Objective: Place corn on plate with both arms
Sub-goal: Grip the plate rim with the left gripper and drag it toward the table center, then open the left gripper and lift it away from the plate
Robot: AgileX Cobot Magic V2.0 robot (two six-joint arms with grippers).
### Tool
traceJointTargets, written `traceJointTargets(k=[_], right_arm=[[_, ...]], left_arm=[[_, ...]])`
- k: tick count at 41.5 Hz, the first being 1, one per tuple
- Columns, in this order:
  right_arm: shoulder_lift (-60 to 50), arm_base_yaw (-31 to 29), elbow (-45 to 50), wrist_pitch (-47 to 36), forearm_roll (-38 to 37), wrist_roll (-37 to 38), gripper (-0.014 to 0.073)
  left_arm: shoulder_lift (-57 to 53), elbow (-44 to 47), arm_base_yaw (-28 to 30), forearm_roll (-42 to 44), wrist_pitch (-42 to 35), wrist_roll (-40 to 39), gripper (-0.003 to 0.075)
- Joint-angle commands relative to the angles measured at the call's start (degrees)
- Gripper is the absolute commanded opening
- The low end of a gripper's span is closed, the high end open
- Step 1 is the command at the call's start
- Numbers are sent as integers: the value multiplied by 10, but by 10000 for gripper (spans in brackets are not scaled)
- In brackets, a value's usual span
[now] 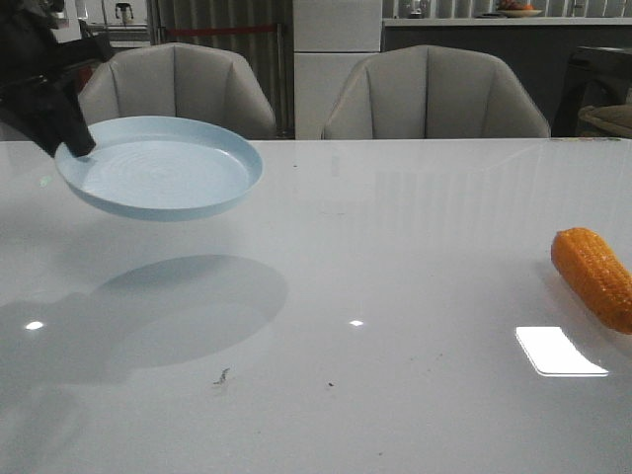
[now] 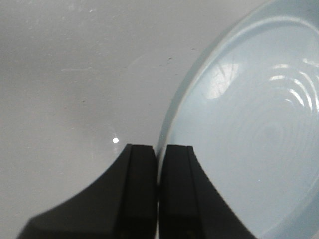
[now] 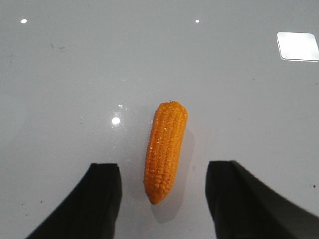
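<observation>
My left gripper (image 1: 77,143) is shut on the rim of the pale blue plate (image 1: 163,168) and holds it in the air above the table's left side, its shadow on the table below. In the left wrist view the fingers (image 2: 142,184) clamp the plate's edge (image 2: 249,134). The orange corn (image 1: 594,276) lies on the table at the far right. In the right wrist view my right gripper (image 3: 162,172) is open above the corn (image 3: 165,149), a finger on each side of its tapered end, not touching it.
The glossy white table (image 1: 395,296) stretches across the view. Two grey chairs (image 1: 434,94) stand behind its far edge. A bright light reflection (image 1: 558,351) lies near the corn.
</observation>
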Motion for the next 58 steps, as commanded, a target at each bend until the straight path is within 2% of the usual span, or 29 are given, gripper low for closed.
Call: traceJointTargets(k=[1, 10, 24, 50, 53, 58], right_arm=[[-2, -2, -20, -39, -4, -5, 486], [-2, -2, -20, -39, -4, -5, 486], [-2, -2, -20, -37, -4, -5, 486], [-2, -2, -19, -36, -4, -5, 486], [-2, -2, -19, -36, -4, -5, 486], [-2, -2, -19, -36, -4, -5, 486]], left_arm=[[-38, -23, -20, -49, 2, 2, 96], [-34, -23, -84, -52, -5, 11, 96], [-20, -23, -163, -9, -62, 11, 96], [59, -23, -193, -10, -54, 11, 104], [61, -23, -193, -6, -59, 11, 142], [62, -23, -193, -6, -70, 8, 277]])
